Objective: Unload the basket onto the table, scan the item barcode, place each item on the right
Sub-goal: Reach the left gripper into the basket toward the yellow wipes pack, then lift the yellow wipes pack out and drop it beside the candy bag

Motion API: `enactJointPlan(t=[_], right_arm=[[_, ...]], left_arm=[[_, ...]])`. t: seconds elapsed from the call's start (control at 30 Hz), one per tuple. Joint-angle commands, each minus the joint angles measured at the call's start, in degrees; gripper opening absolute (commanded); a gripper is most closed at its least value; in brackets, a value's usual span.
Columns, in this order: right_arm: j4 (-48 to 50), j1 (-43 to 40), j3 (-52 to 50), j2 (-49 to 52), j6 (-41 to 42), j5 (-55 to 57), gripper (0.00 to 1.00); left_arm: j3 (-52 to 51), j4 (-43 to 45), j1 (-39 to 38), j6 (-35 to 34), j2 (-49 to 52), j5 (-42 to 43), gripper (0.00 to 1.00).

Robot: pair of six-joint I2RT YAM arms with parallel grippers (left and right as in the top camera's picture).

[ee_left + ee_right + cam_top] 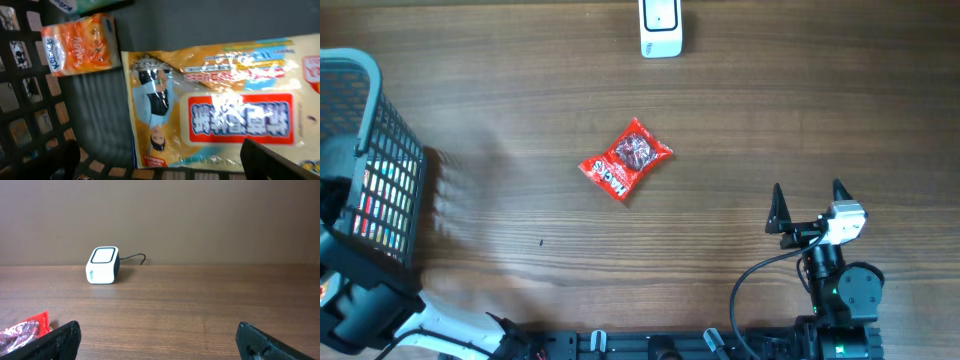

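Note:
A red snack packet lies flat in the middle of the wooden table; its edge shows at the lower left of the right wrist view. The white barcode scanner stands at the far edge, and in the right wrist view the scanner faces up. My right gripper is raised at the near right, open and holding nothing. My left gripper hangs open inside the basket above a large yellow packet, with nothing between its fingers.
A dark wire basket stands at the left edge of the table. Inside it an orange packet lies beside the yellow one, with the mesh wall close by. A cable runs from behind the scanner.

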Motion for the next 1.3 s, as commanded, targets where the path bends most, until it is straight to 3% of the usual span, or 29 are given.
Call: enactJointPlan(t=[0.0,0.1,0.23,0.53,0.57,0.6,0.67,0.83,1.07,1.2,1.27], right_arm=[[0.2,0.1,-0.1,-0.3,-0.5,0.5,1.00],[0.2,0.1,-0.1,-0.3,-0.5,0.5,1.00],[0.2,0.1,-0.1,-0.3,-0.5,0.5,1.00],[0.2,0.1,-0.1,-0.3,-0.5,0.5,1.00],[0.2,0.1,-0.1,-0.3,-0.5,0.5,1.00],[0.2,0.1,-0.1,-0.3,-0.5,0.5,1.00],[0.2,0.1,-0.1,-0.3,-0.5,0.5,1.00],[0.2,0.1,-0.1,-0.3,-0.5,0.5,1.00],[0.2,0.1,-0.1,-0.3,-0.5,0.5,1.00],[0.2,0.1,-0.1,-0.3,-0.5,0.5,1.00],[0.2,0.1,-0.1,-0.3,-0.5,0.5,1.00]], left_arm=[[-4.6,3.0,0.9,-4.0,0.0,1.7,1.00],[-10.3,8.0,0.9,-4.0,0.0,8.3,1.00],[-18.6,16.1,1.4,-4.0,0.0,8.5,1.00],[-25.1,24.2,2.0,-3.9,0.0,10.7,1.00],[-26.0,25.2,2.0,-3.9,0.0,10.7,0.93],[-26.2,25.7,2.0,-3.9,0.0,10.7,0.81],[-26.2,26.3,2.0,-3.5,0.0,10.7,0.41],[-24.6,24.7,2.0,-3.5,-0.7,10.7,0.04],[0.9,6.9,2.0,-3.6,-9.1,18.3,0.04],[7.0,10.1,2.0,-3.5,-20.6,23.8,0.04],[7.0,15.3,2.0,-3.9,-27.1,33.8,0.04]])
